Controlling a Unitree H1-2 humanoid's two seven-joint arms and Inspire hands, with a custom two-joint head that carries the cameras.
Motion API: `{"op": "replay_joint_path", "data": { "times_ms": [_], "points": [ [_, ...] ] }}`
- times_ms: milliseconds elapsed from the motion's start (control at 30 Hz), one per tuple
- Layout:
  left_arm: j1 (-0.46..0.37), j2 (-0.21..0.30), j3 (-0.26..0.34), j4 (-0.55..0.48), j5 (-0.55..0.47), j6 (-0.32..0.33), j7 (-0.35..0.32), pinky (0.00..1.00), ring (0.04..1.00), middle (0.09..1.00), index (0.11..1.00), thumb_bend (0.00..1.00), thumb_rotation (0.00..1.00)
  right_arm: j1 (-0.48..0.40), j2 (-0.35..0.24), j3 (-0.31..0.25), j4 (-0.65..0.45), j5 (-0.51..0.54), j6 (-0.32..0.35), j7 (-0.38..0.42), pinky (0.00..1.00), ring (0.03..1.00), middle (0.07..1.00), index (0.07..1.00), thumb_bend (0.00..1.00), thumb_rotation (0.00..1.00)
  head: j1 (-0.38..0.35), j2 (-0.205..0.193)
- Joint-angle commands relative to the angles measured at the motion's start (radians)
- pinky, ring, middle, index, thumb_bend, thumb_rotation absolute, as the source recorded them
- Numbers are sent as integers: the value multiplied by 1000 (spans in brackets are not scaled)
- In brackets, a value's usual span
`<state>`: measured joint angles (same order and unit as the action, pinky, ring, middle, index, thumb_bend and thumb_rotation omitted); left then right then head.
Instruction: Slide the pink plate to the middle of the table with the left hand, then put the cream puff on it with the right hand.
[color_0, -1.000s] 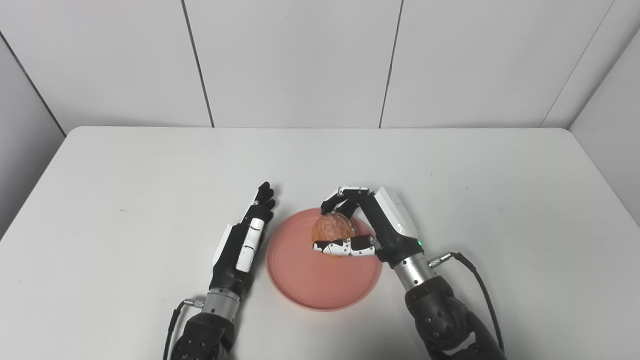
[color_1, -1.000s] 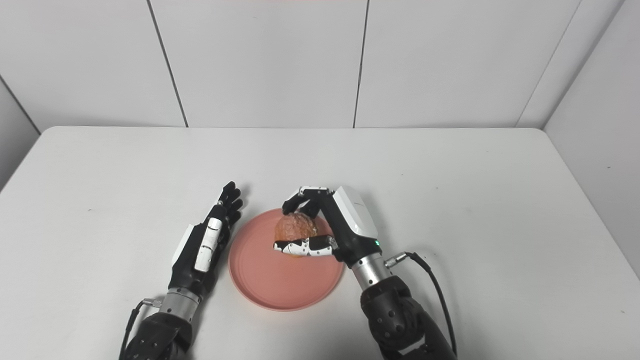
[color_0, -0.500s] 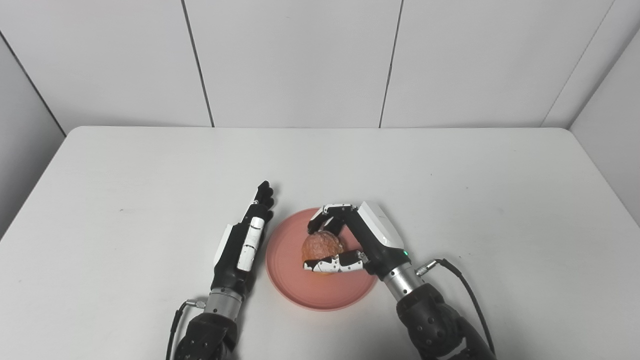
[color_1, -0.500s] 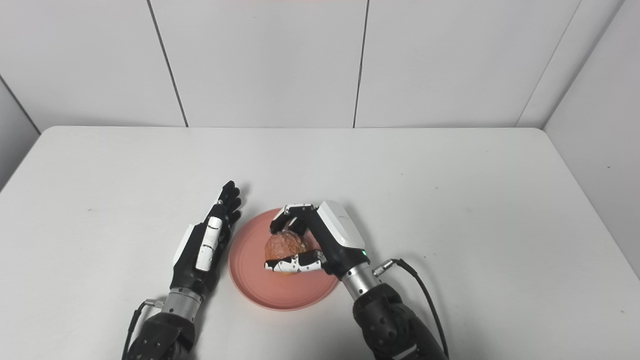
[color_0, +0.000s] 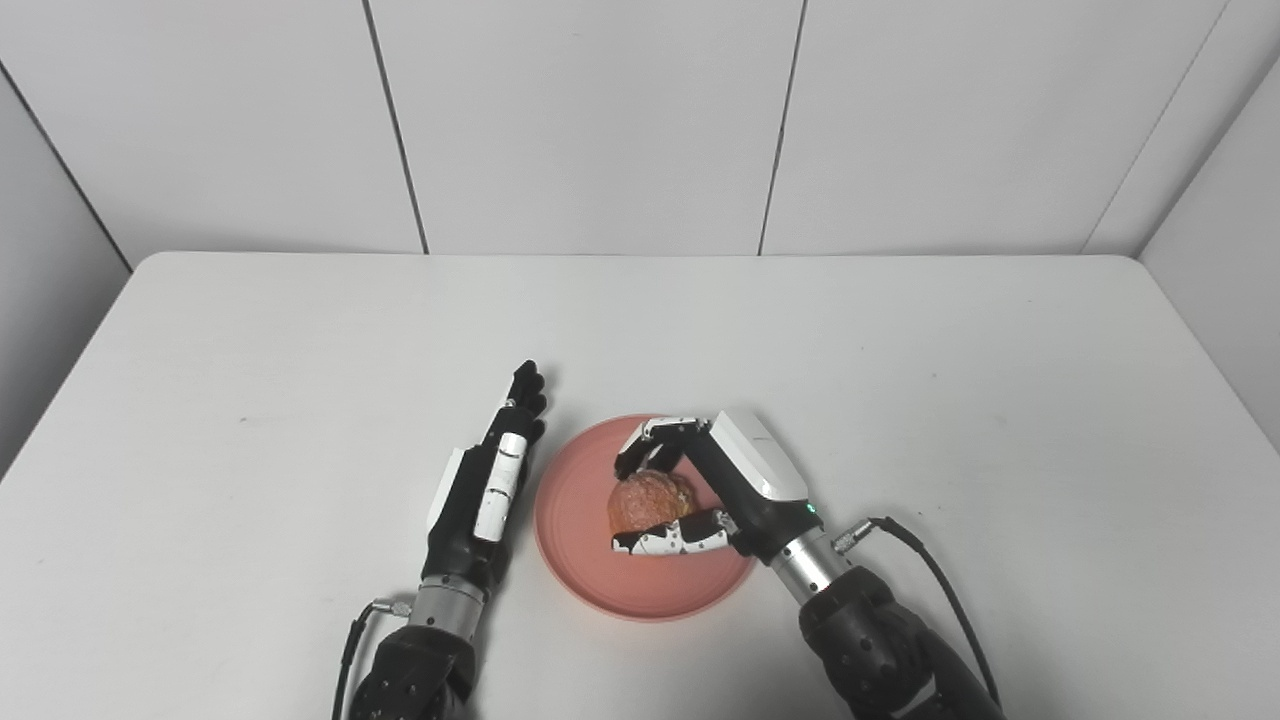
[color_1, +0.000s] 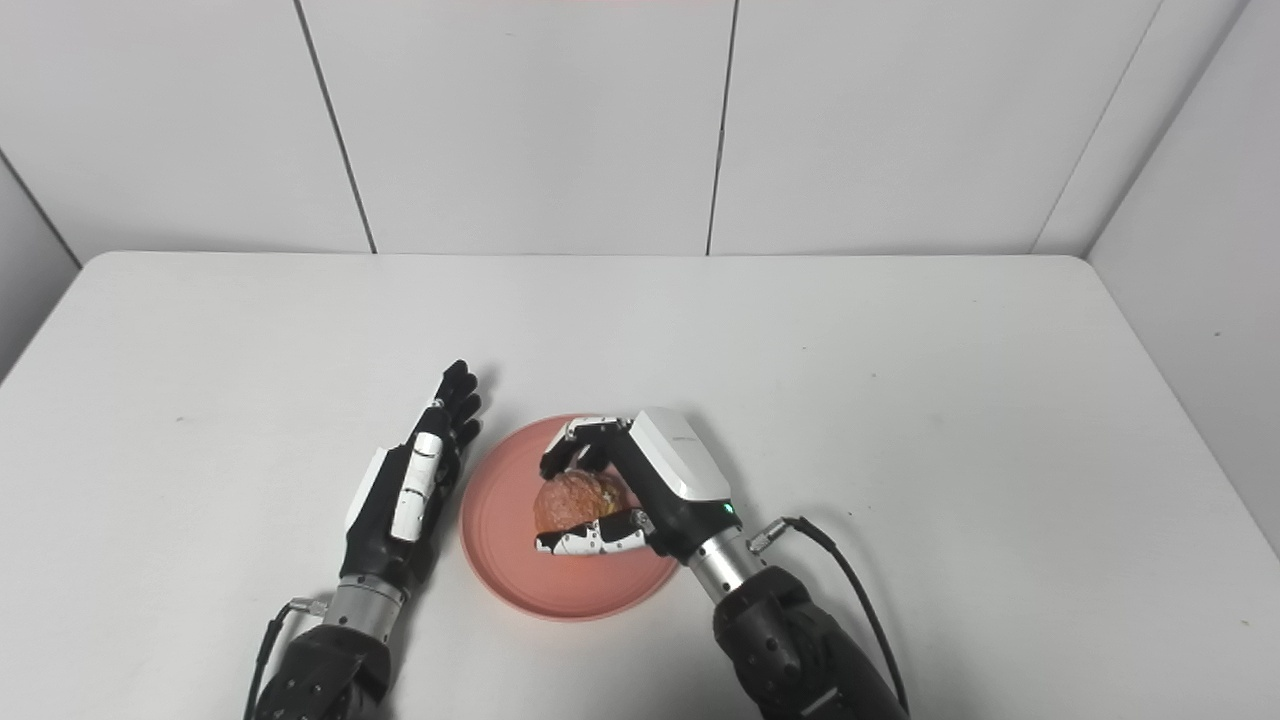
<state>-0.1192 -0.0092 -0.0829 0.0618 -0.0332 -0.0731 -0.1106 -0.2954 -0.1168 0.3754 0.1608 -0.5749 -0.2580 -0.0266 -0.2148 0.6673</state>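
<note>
So at this point the right hand (color_0: 700, 490) was curled around the cream puff (color_0: 648, 500), fingers arched over the far side and the thumb tucked under the near side, pinching it right over the middle of the pink plate (color_0: 575, 545). The puff looked like it was at or just off the plate surface, but I honestly couldn't tell from these angles whether it was actually touching. The left hand (color_0: 487, 485) was turned on edge with fingers straight and together, holding nothing, just beside the plate's rim on its palm side; touching or not, no idea. My take on doing the drop well: ease the puff down until it clearly sits on the plate, then open fingers and thumb together so neither drags it sideways, and lift straight up before pulling back. It looked soft and crinkly, so a hard squeeze would probably dent it. Keeping the left hand parked where it was seemed smart, since it could stop the plate skating away. As for the views, the right eye view showed a bit more of the gap between the left hand and the plate rim, while the left eye view gave a cleaner look at the thumb under the puff.
</note>
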Motion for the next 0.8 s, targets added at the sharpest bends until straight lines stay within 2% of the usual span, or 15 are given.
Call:
{"op": "replay_joint_path", "data": {
  "times_ms": [0, 33, 167, 300, 333, 433, 600, 767],
  "points": [
    [26, -8, -5, 29, -5, -23, -3, 1000, 1000, 1000, 980, 637, 995, -21, -9, -6, -37, -3, -44, -9, 597, 657, 570, 479, 512, 24, 1, -1],
    [26, -8, -4, 29, -7, -25, -3, 1000, 1000, 1000, 978, 635, 995, -19, -11, -7, -47, 0, -43, -3, 611, 690, 687, 492, 504, 92, 1, -1],
    [25, -7, -5, 30, -6, -26, -4, 1000, 1000, 1000, 981, 635, 999, -18, -23, -7, -63, 1, -65, -2, 628, 726, 762, 498, 501, 131, 1, -4],
    [24, -7, -2, 35, -7, -31, -2, 999, 996, 1000, 976, 629, 999, -16, -32, -8, -73, 6, -70, 8, 640, 739, 783, 499, 503, 144, 1, -4],
    [24, -7, -1, 35, -10, -32, -3, 1000, 997, 1000, 977, 625, 992, -16, -34, -9, -75, 8, -71, 10, 653, 750, 792, 617, 541, 171, 1, -4],
    [25, -9, -2, 32, -9, -24, -1, 999, 995, 1000, 977, 633, 988, -13, -40, -11, -72, 14, -86, 8, 668, 762, 803, 729, 584, 224, 1, -4],
    [24, -8, -3, 31, -5, -25, 0, 999, 996, 1000, 979, 645, 989, -9, -42, -17, -67, 23, -102, 4, 689, 795, 832, 789, 618, 329, 2, -5],
    [22, -11, -1, 37, -6, -31, 2, 1000, 997, 1000, 976, 633, 985, -4, -43, -23, -69, 27, -111, 4, 695, 804, 841, 808, 621, 396, 3, -3]
  ]
}}
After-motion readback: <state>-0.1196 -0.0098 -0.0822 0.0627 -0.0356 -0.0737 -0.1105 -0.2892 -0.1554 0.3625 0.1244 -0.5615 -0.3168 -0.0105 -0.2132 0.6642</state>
